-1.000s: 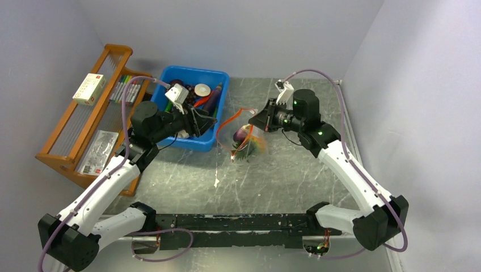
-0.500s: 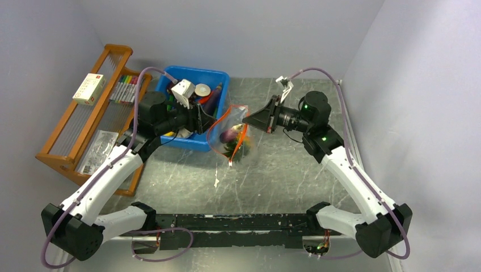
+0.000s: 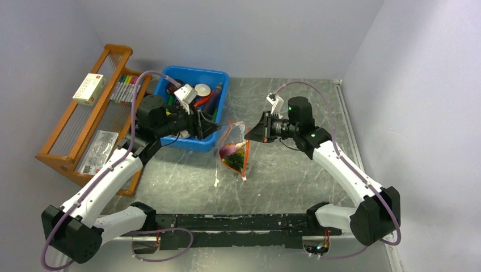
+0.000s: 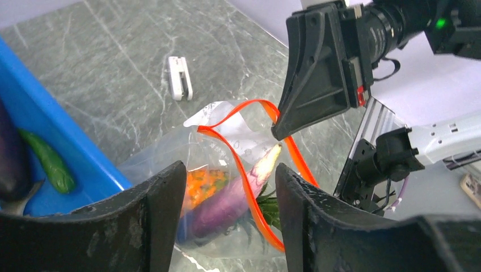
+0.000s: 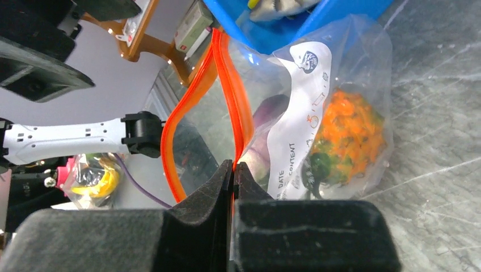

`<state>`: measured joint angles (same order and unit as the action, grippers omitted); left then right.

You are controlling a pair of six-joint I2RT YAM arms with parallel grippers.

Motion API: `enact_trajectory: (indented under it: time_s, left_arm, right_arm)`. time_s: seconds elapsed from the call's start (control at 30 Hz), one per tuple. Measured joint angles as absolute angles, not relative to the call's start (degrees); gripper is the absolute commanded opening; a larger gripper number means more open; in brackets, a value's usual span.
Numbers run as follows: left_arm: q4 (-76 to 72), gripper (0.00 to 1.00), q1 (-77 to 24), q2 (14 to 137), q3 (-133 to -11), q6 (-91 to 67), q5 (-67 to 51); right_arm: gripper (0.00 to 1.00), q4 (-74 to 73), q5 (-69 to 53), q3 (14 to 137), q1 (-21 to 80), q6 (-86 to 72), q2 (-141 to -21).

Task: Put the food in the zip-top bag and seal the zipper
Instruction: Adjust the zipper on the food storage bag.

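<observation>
- Jaws on the right gripper (image 5: 233, 168): status?
- Pressed together, pinching one side of the zipper (image 5: 231, 102) betw. the tips. The strip's other side bows away to the left of the jaws in that wrist view, so the mouth gapes, unsealed.
- And the zip-top bag (image 5: 363, 51)?
- Hangs off that pinch, just past the tips. Inside, behind a white label, the purple eggplant (image 5: 264, 122) is closest to the tips. The orange pineapple (image 5: 349, 127) is farther out, w/ green leaves at its lower end. Can't tell if the bag's bottom touches the table (image 5: 431, 113).
- Left gripper (image 4: 227, 170)?
- Jaws apart, gripping nothing. The bag sits out past the gap, framed betw. the two fingers. The R tips meet the strip beyond it, approx. opposite. Can't tell if the L fingers touch the plastic.
- Anything else around?
- Blue bin (image 4: 62, 136) is just outside the L jaws' left finger, w/ a green pepper (image 4: 51, 164) and a dark purple piece (image 4: 10, 158) in it. Farther out past the bag, a small white piece (image 4: 180, 77) lies flat on the table, well apart from both sets of jaws. Farthest, beyond the bin from the L jaws, is a wooden rack (image 3: 118, 52) w/ marker pens (image 3: 122, 89).
</observation>
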<state>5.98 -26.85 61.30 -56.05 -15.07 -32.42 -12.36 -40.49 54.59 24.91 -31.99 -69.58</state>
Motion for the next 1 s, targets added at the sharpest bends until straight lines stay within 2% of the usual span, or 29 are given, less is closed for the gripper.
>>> enact_trajectory:
  time_s: [0.1, 0.3, 0.57, 0.83, 1.0]
  left_arm:
    - [3.7, 0.51, -26.9, 62.0, -55.5, -14.3, -35.2]
    - [6.3, 0.62, -28.3, 67.2, -60.5, -12.7, -34.9]
    - [11.1, 0.61, -31.5, 70.4, -62.0, -10.2, -30.4]
    - [17.5, 0.65, -32.4, 71.4, -64.1, -8.9, -17.6]
    - [18.9, 0.65, -32.4, 71.5, -66.3, -7.7, -9.8]
  right_arm:
    - [0.00, -13.5, -40.5, 56.5, 24.9, -30.8, -69.3]
    - [0.00, -12.9, -41.0, 58.3, 24.9, -30.5, -68.1]
    - [0.00, -12.8, -40.3, 58.3, 24.8, -30.6, -67.4]
    - [0.00, -21.8, -30.4, 62.7, 24.8, -30.5, -67.7]
    - [0.00, -22.4, -28.7, 63.2, 24.8, -28.6, -65.7]
